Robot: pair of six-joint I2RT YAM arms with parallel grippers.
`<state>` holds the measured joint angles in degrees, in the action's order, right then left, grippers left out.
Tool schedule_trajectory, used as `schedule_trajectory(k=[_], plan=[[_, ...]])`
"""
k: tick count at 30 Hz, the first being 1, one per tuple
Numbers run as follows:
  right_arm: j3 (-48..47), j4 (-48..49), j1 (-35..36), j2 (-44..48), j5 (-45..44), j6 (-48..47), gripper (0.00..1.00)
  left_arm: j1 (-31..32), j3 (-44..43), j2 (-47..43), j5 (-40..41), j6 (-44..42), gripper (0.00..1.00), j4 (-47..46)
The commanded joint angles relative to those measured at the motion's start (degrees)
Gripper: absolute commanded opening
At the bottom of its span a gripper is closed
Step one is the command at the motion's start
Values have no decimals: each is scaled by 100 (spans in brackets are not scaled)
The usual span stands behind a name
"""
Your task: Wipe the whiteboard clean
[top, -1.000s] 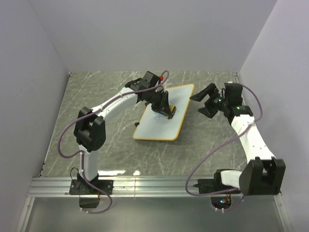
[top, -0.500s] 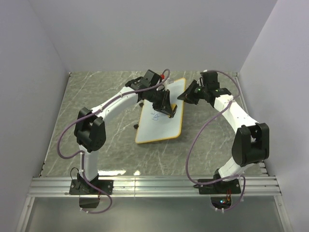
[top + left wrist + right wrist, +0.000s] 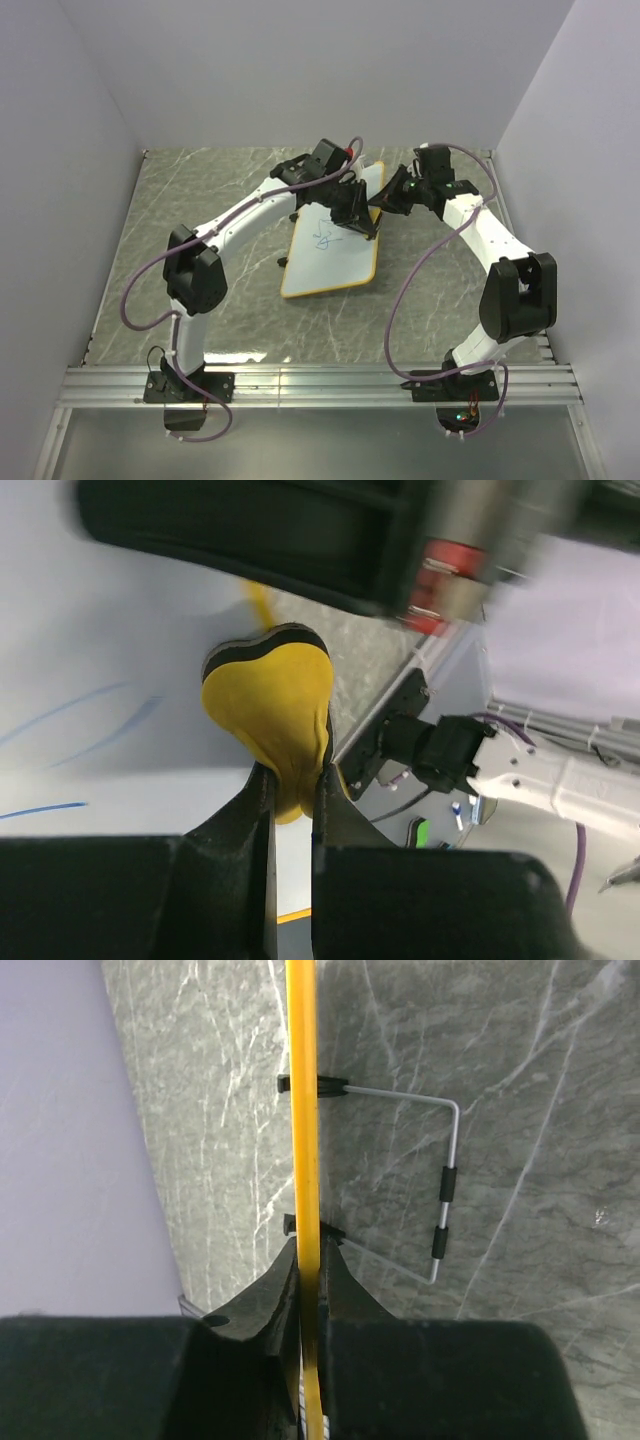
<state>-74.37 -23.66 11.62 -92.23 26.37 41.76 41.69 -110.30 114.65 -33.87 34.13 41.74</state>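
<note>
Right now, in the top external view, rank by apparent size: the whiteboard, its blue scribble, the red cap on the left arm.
Largest: the whiteboard.
Then the blue scribble.
Smallest: the red cap, though it sits nearer the camera.

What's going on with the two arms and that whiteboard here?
The right gripper is shut on the rim of the whiteboard, steadying it. The left gripper pinches a yellow eraser pad over the board's white face near that edge. The blue scribbles show on the board, so the erasing is not finished.
</note>
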Motion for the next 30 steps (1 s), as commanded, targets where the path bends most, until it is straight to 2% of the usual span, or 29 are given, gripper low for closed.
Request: schedule_trajectory(k=[1, 3, 8, 12, 15, 19, 24, 30], plan=[[-333, -200, 104, 47, 114, -185, 0, -134, 69, 575, 846, 112, 0, 589], [-324, -244, 95, 108, 123, -229, 0, -249, 289, 698, 1161, 50, 0, 818], [-298, -367, 95, 231, 149, -335, 0, -750, 1273, 734, 1163, -55, 0, 722], [-289, -385, 95, 249, 184, -353, 0, -917, 1476, 892, 1365, -371, 0, 1020], [-298, -359, 95, 214, 246, -335, 0, -891, 1293, 936, 1366, -521, 0, 1213], [-333, -306, 95, 161, 298, -291, 0, -532, 495, 831, 1040, -706, 0, 1346], [-385, -288, 95, 108, 316, -265, 0, -101, 422, 392, 356, -338, 0, 836], [-368, -227, 95, -6, 421, -194, 0, 401, 202, 269, 179, -320, 0, 757]])
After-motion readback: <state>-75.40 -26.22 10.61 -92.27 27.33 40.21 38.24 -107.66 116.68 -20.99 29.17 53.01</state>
